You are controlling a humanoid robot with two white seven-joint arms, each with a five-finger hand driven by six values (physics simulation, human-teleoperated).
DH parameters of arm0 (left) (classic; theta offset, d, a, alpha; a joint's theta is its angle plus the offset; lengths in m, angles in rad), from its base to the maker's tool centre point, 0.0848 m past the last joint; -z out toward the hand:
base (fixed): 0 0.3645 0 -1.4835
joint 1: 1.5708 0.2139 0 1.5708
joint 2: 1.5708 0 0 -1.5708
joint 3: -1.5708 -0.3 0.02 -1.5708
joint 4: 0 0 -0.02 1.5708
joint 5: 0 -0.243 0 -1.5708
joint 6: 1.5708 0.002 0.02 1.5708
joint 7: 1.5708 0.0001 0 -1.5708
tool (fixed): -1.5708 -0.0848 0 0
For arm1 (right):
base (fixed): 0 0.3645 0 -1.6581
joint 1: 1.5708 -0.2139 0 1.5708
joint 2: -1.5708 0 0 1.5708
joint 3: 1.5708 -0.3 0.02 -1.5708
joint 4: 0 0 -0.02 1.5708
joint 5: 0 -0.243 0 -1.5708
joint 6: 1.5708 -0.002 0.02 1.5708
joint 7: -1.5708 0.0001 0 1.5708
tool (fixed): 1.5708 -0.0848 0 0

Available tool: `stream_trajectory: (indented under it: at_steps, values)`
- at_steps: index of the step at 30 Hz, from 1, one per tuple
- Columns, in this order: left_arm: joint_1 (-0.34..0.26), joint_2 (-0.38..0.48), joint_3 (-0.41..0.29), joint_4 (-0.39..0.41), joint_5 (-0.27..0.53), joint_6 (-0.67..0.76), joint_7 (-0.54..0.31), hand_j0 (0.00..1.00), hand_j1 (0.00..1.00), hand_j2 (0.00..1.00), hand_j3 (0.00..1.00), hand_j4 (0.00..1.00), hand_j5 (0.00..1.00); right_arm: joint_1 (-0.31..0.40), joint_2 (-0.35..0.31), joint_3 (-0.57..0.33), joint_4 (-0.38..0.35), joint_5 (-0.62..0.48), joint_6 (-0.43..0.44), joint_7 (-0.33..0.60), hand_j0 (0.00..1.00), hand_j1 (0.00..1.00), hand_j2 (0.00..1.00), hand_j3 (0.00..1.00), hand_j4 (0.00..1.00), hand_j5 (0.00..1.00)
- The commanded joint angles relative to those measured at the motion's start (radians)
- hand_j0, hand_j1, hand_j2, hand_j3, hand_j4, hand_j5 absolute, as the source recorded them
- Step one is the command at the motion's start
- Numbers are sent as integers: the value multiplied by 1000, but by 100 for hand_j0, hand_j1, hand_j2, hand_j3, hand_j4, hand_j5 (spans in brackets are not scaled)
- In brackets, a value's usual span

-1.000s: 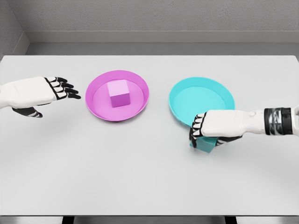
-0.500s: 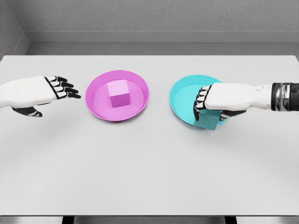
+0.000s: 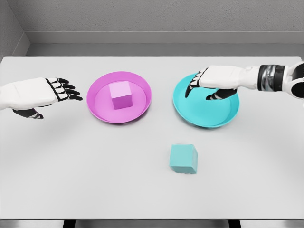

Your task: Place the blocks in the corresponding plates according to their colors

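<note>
Presently we list: teal block lying on the white table, outside and near the front of the teal plate, cube-like with no long axis, slightly turned. Pink block in pink plate. Our right hand over the teal plate, fingers loose, empty. Left hand open, beside the pink plate.

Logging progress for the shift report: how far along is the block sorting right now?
Done: the pink block sits in the pink plate. In hand: nothing; the right hand hovers open over the teal plate, and the left hand rests open at the table's left. Left: the teal block lies on the table in front of its plate, so it still needs placing.
</note>
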Motion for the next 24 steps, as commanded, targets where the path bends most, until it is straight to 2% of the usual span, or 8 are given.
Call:
stream_trajectory:
  at_steps: [1,7,9,13,17,22,24]
  values:
    - [0,3,1,0,4,2,0,100,100,100,100,100,100,2,-4,4,-12,-7,3,0,100,100,100,100,100,100]
    - [0,3,1,0,6,2,1,100,100,100,100,100,100,106,-147,-12,-327,-6,3,0,100,100,100,100,100,100]
    - [0,3,1,0,4,2,0,100,100,100,100,100,100,140,-162,-12,-385,-6,3,0,100,100,100,100,100,100]
    - [0,3,1,0,6,2,0,100,100,100,100,100,100,201,-207,-10,-416,-4,3,0,100,100,100,100,100,100]
    - [3,-4,1,2,1,2,-53,100,100,100,100,100,100,270,-207,-6,-418,-3,3,0,100,100,100,100,100,100]
    - [5,-5,1,2,1,2,-53,100,100,100,100,100,100,273,-178,34,-418,-3,3,0,100,100,100,100,100,100]
    - [23,0,1,3,1,2,-53,100,100,100,100,100,100,272,-176,40,-418,-3,3,0,100,100,100,100,100,100]
